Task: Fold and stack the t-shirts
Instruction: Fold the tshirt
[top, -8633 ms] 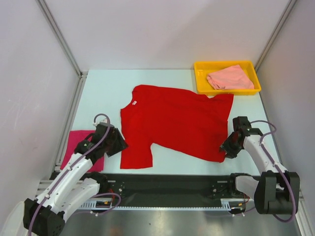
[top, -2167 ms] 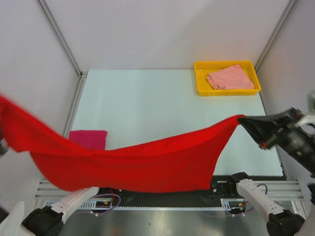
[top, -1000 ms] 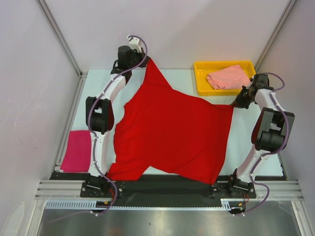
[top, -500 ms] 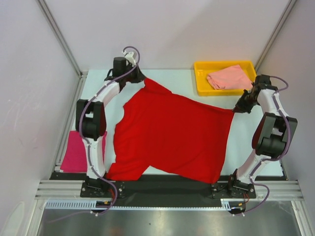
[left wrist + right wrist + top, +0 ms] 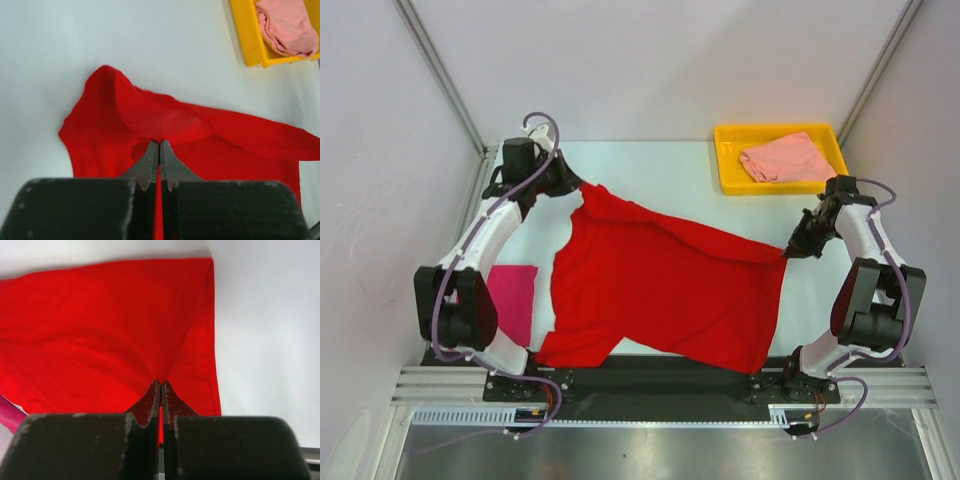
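Observation:
The bright red t-shirt (image 5: 660, 290) lies spread across the middle of the table, its far edge lifted and doubled over toward the near side. My left gripper (image 5: 578, 187) is shut on its far left corner, seen pinched between the fingers in the left wrist view (image 5: 159, 144). My right gripper (image 5: 787, 253) is shut on the far right corner (image 5: 160, 383). The magenta t-shirt (image 5: 512, 300) lies folded at the table's left edge, partly behind my left arm. The salmon t-shirt (image 5: 785, 158) lies crumpled in the yellow tray (image 5: 725, 152).
The yellow tray stands at the back right corner, just beyond my right arm. Grey walls with metal posts close in the table on the left, right and back. The black base rail (image 5: 650, 375) runs along the near edge, with the red shirt's hem reaching it.
Both grippers have pulled the red shirt's far corners toward the near side and lower. The left arm swung left; the raised peak of cloth has dropped into a fold.

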Controlling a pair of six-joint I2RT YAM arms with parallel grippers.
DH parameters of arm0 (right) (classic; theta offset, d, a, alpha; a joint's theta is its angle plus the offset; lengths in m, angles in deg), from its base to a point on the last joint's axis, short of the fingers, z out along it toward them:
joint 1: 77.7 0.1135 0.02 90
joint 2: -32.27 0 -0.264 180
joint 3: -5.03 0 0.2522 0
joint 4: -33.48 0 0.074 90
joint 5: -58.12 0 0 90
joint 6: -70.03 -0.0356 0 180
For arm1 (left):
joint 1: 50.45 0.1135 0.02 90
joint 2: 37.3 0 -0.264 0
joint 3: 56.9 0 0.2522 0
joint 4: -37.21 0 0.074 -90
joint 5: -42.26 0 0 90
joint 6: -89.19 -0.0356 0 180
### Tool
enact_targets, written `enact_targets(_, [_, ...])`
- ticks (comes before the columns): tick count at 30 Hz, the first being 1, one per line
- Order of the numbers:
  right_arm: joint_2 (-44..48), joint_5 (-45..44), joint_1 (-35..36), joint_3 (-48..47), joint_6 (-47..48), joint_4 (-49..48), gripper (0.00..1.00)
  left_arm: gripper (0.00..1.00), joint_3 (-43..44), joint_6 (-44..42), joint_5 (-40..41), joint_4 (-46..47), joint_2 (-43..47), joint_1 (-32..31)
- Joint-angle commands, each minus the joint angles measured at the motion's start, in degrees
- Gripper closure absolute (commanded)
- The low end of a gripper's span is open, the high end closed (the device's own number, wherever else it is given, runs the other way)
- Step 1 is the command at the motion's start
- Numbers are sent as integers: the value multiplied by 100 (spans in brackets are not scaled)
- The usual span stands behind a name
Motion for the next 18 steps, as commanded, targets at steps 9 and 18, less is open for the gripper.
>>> enact_targets(9, [702, -131, 64, 509, 135, 94, 100, 100, -1206, -86, -208, -696, 1359, 231])
enact_targets(18, [755, -166, 64, 755, 205, 77, 100, 100, -2138, 36, -6, -828, 2090, 257])
